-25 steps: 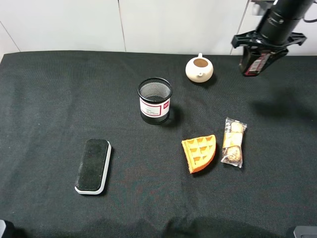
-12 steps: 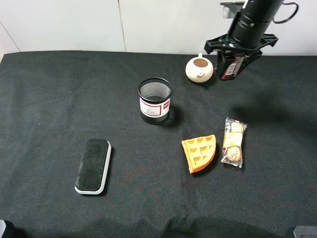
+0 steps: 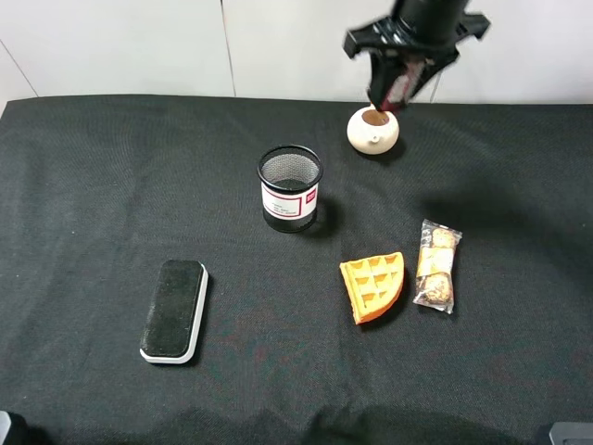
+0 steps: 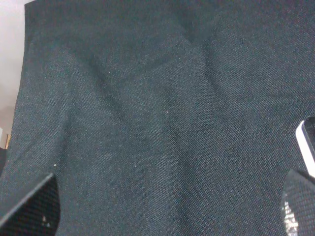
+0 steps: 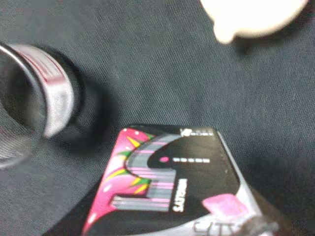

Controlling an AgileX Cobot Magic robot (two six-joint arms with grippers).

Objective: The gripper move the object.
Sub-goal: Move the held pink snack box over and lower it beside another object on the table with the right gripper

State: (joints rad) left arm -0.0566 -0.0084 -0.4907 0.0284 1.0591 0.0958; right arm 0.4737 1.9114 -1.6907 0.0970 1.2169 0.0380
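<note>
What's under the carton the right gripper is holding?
Black cloth shows around the carton, with the teapot and mesh cup off to its sides; the spot directly beneath is hidden.

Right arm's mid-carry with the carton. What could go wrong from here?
1. The carton sits tilted in the right gripper, high over bare cloth beside the open teapot. If it slips from the jaws, it would likely fall on the cloth beside the pot.
2. Lowering too near the teapot risks clipping its rim.
3. The mesh cup shows close by in the right wrist view. A low sweep that way might knock it.
</note>
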